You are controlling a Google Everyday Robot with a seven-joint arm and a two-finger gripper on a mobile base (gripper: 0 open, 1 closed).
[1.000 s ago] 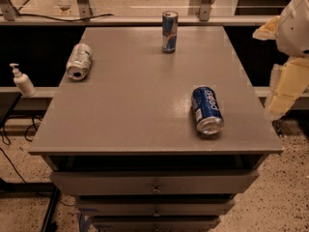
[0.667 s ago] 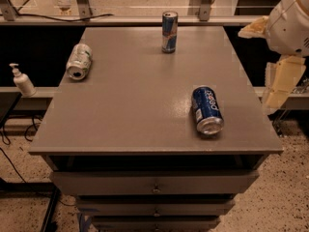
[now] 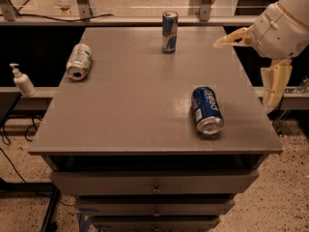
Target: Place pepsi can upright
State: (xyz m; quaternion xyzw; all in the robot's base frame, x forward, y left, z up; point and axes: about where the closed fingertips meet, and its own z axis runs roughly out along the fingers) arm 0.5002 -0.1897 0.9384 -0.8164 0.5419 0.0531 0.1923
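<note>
Grey table (image 3: 135, 110) fills most of the view, with drawers (image 3: 154, 182) under its front edge. White robot arm (image 3: 285, 23) enters from the upper right. The gripper (image 3: 241, 76) sits at the table's right edge, up in the air, farther left than a second ago, when it was out past the edge. Jaws are spread wide open, holding nothing: one finger points left over the table's right rim, the other points down beside the edge. Pepsi can (image 3: 206, 109) lies on its side on the right front part of the table, silver end toward the front, same spot as before, apart from the gripper. Silver-and-green can (image 3: 79, 61) lies on its side near the left edge, unmoved. Slim blue-and-silver can (image 3: 169, 31) stands upright at the back centre, unmoved. White pump bottle (image 3: 22, 81) stands on a ledge left of the table.
</note>
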